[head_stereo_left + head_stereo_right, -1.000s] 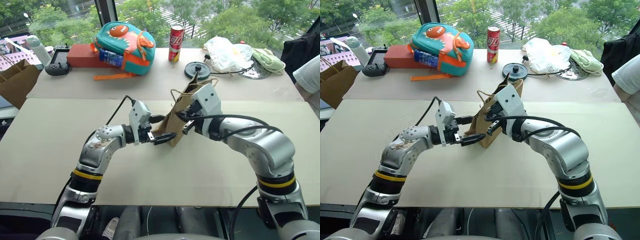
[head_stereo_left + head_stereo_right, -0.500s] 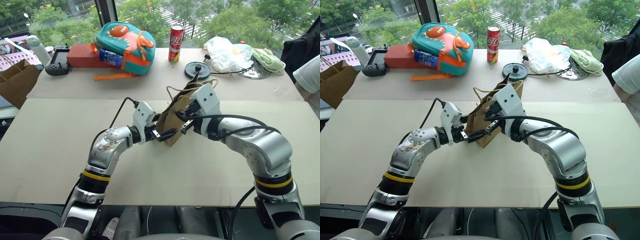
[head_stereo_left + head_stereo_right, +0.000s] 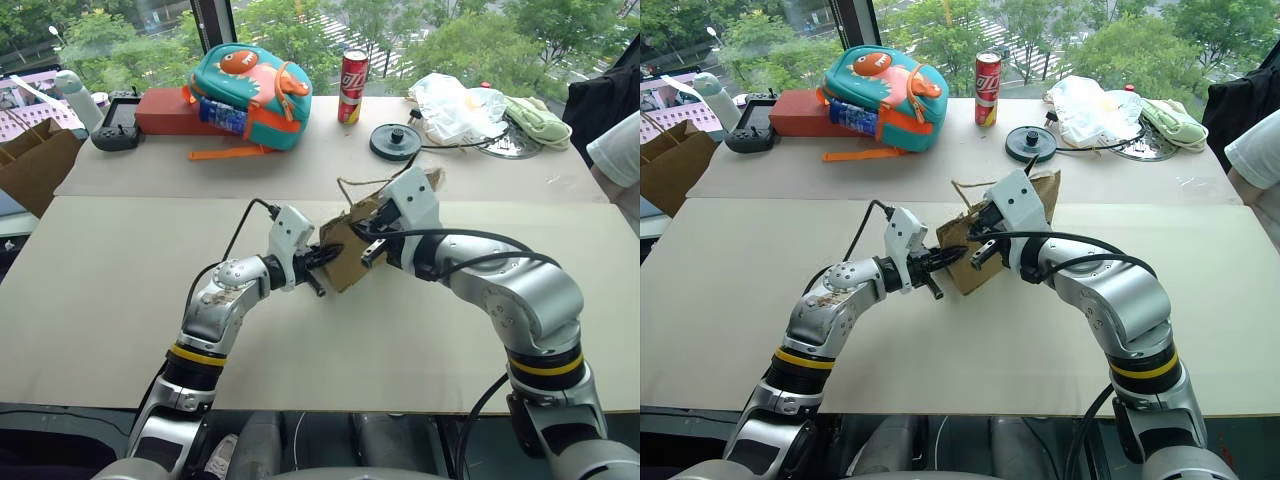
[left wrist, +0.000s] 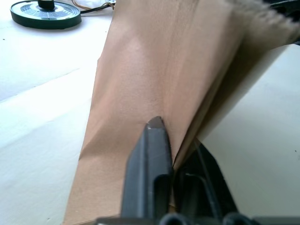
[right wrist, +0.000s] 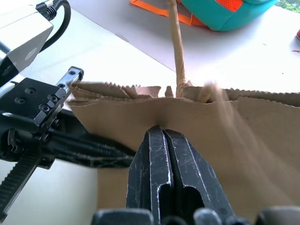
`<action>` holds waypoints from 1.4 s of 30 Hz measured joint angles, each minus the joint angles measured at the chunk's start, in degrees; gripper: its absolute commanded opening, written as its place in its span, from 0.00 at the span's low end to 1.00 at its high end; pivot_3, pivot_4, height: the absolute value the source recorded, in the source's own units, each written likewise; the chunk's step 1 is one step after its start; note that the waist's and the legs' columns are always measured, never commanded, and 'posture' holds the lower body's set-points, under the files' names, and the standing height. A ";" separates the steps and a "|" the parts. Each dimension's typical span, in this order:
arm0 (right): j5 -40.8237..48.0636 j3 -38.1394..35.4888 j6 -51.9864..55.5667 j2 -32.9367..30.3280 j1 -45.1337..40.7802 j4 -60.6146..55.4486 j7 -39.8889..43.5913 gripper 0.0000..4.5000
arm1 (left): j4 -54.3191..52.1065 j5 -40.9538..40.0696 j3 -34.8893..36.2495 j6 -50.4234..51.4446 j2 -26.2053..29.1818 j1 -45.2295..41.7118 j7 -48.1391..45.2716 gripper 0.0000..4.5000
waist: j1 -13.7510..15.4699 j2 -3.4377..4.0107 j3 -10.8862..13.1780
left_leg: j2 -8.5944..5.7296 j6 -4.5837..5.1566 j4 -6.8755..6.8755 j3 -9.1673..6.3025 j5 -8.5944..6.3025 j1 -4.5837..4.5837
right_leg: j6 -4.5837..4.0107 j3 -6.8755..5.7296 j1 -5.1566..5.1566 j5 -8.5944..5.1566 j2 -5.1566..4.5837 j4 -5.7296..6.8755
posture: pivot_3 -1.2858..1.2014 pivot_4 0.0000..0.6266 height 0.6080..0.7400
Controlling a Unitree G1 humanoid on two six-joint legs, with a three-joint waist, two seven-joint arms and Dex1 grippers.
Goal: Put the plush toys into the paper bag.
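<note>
Left pincer (image 3: 318, 262) newly clamps one paper bag (image 3: 352, 250) (right pincer (image 3: 366, 240) too).

you face a wide pale table (image 3: 110, 300) whose near part is covered by a beige sheet, with a lighter strip (image 3: 300, 165) beyond it. at twelve o'clock a window (image 3: 420, 30) runs the full width, split by a dark upright frame post (image 3: 212, 25) near eleven o'clock. outside you see green treetops (image 3: 480, 45) in soft daylight, which lights the tabletop evenly.
</note>
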 measured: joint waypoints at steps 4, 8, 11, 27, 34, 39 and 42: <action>0.60 -0.77 1.75 -0.29 0.02 -1.18 0.98 0.00 | 0.68 0.71 0.01 -0.10 -0.54 -0.57 0.61 0.00 | 0.01 0.00 0.00 | 0.00 0.00 0.00 -0.01 0.00 0.00 | 0.00 0.00 0.00 0.00 0.00 0.00 | 0.52 0.24 0.95; 1.07 -2.06 2.17 -0.75 0.14 -3.02 1.82 0.00 | 1.23 0.85 0.01 -0.10 -0.68 -1.49 1.05 0.00 | -0.03 0.00 0.00 | -0.01 0.00 -0.01 -0.01 0.00 0.00 | 0.00 0.00 0.00 0.00 0.00 0.00 | 0.52 0.24 0.95; 1.91 -2.85 3.07 -1.17 1.06 -3.78 2.47 0.00 | 1.33 0.97 -0.01 -0.17 -0.76 -1.49 1.04 0.00 | -0.02 0.00 0.00 | -0.01 0.00 -0.02 -0.01 0.00 0.00 | 0.00 -0.01 0.00 0.00 0.00 -0.01 | 0.52 0.24 0.95; 20.71 -30.45 -4.04 -14.31 16.27 -11.75 22.58 0.00 | 3.32 -2.84 4.83 -6.19 8.91 -2.56 -11.82 0.00 | -0.28 -0.01 0.01 | -0.05 0.02 -0.04 -0.05 -0.01 0.11 | 0.03 0.04 0.06 -0.02 0.04 0.01 | 0.52 0.24 0.95; 22.98 -32.02 -9.73 -18.38 21.30 -9.45 28.79 0.00 | 6.76 -8.50 7.76 -8.35 19.95 -7.05 -31.36 0.00 | -0.10 0.00 0.00 | -0.05 0.02 -0.03 -0.01 -0.01 0.05 | 0.09 0.04 0.08 -0.05 0.01 -0.12 | 0.52 0.24 0.95; 22.25 -32.04 -13.79 -22.22 25.84 -8.52 33.50 0.00 | 7.32 -10.50 7.09 -8.06 27.61 -6.94 -44.22 0.00 | -0.08 0.00 0.01 | -0.03 0.05 -0.05 0.00 -0.02 -0.02 | 0.09 0.03 0.04 -0.06 0.01 -0.18 | 0.52 0.24 0.95; 20.67 -32.05 -16.16 -24.28 27.47 -7.05 35.90 0.00 | 7.25 -10.60 6.97 -8.10 30.45 -5.98 -49.13 0.00 | -0.07 0.00 0.01 | -0.02 0.05 -0.01 0.01 -0.02 0.00 | 0.09 0.03 0.06 -0.06 0.01 -0.16 | 0.52 0.24 0.95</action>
